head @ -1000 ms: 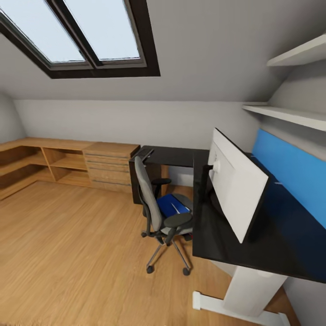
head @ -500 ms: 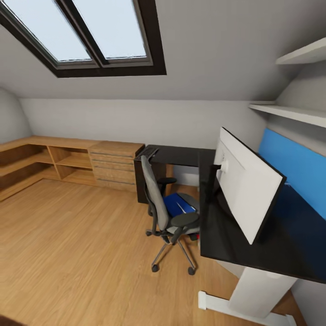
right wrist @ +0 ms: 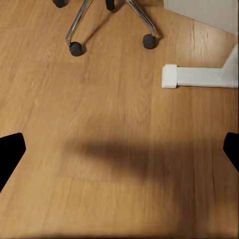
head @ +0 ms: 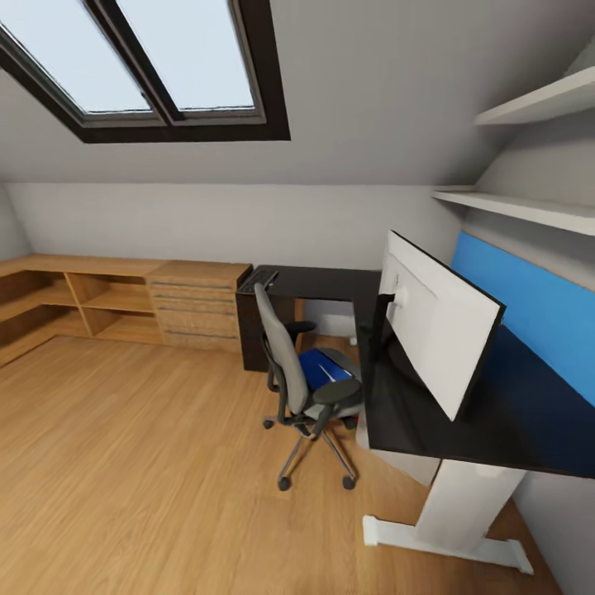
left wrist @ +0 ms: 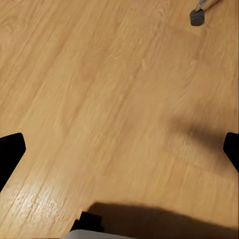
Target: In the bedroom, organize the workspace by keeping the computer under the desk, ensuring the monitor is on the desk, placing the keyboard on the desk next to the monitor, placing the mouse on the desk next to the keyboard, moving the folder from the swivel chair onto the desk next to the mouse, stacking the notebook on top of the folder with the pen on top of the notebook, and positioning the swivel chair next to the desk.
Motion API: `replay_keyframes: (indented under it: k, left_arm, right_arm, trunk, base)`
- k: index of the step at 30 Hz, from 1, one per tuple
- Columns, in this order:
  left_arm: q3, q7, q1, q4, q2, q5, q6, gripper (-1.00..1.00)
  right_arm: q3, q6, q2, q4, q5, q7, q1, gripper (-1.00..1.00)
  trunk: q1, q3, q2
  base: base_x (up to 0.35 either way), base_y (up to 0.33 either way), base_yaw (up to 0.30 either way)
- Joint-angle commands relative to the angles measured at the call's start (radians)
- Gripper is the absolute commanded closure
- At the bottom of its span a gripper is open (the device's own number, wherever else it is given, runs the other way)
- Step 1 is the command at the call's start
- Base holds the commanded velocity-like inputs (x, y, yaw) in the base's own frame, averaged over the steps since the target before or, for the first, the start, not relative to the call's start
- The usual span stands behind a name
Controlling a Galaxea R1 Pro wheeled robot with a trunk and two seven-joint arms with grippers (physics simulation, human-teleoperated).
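Above bare wood floor, the left gripper hangs with its dark fingertips spread wide at the frame's sides, grasping nothing; one chair caster shows beyond it. The right gripper is likewise spread and empty over the floor, with two casters and silver spokes of the swivel chair ahead of it and the white foot of the desk close by.

From the head camera, the chair stands just beside the desk's front edge, near the inner corner of the L. The blue folder lies on its seat with a pale thin streak on top, possibly the pen, though it is too small to tell. The monitor stands on the desk's black top, white back toward the camera, before the blue back panel. A flat dark thing, perhaps the keyboard, lies at the desk's far end beside the light wood cabinet. Skylights sit in the sloped ceiling.
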Motion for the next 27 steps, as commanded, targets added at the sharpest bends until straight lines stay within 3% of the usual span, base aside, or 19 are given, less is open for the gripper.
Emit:
replay_keyframes:
  k: [1, 10, 24, 27]
  left_arm:
    - [0.004, 0.000, 0.000, 0.000, -0.001, -0.002, -0.002, -1.00]
    - [0.003, 0.000, 0.000, 0.000, -0.001, -0.001, -0.002, -1.00]
    - [0.004, 0.000, 0.000, 0.000, -0.001, -0.001, -0.002, -1.00]
    - [0.004, 0.000, 0.000, 0.000, -0.001, -0.001, -0.002, -1.00]
  right_arm:
    - [0.000, -0.006, -0.001, 0.000, 0.000, 0.000, 0.000, -1.00]
    - [-0.003, -0.066, -0.007, 0.000, -0.002, -0.003, 0.000, -1.00]
    - [-0.005, -0.075, -0.011, -0.004, -0.003, -0.004, 0.000, -1.00]
    - [-0.006, -0.075, -0.024, -0.011, -0.003, -0.004, 0.000, -1.00]
  trunk:
    - [0.000, 0.000, -0.001]
    - [0.000, 0.011, -0.001]
    - [0.000, 0.030, -0.001]
    - [0.000, 0.034, -0.001]
  base:
    - [-0.214, 0.081, -0.211]
    - [-0.056, 0.020, -0.177]
    - [-0.006, 0.012, -0.126]
    - [-0.060, 0.190, -0.122]
